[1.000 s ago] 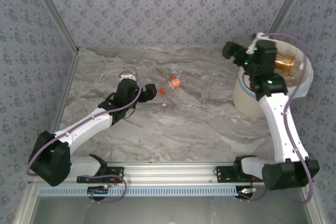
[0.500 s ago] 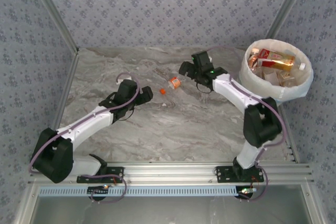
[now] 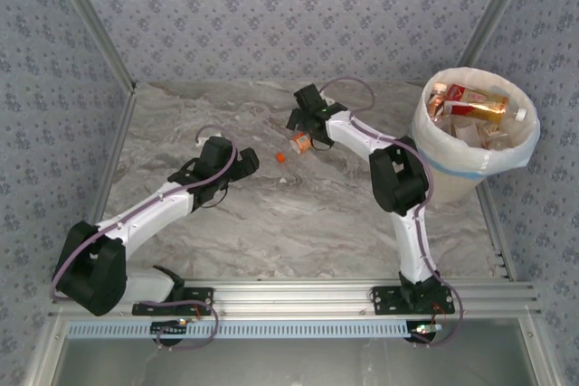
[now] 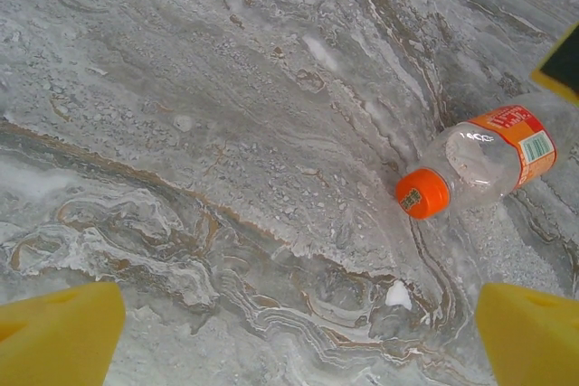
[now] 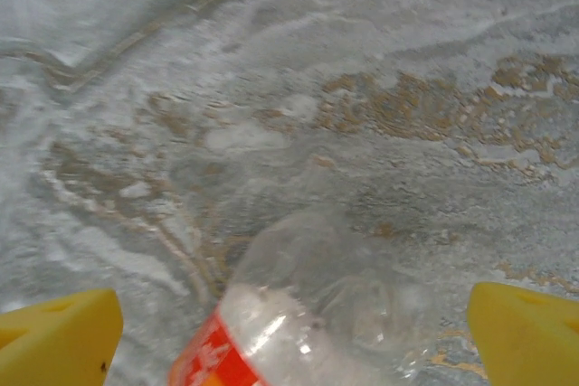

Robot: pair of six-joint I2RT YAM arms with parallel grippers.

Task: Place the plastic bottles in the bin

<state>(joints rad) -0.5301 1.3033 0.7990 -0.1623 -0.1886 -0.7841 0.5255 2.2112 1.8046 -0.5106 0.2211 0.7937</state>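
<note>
**Last loose bottle is getting lined up**

Nearest in, the left gripper (image 3: pixel 251 162) is held spread wide with nothing in it. It's been pulled back a touch from where it was a second ago, so some room is left.

Just past it, one bottle (image 3: pixel 300 143) with an orange cap is left lying on its side on the table (image 3: pixel 317 223), cap pointed toward the left arm.

The big change: the right gripper (image 3: pixel 296 122) has been swung all the way over from the bin (image 3: pixel 450 183) and is now still moving over the bottle's far end. Its jaws are splayed, the clear base is framed between them in the wrist view, and nothing is clamped yet.

The bin, off at the far right, is already piled with bottles. So a drop was probably just finished and the final pick is being set up. Only a lowering and a squeeze seem to be needed.
</note>
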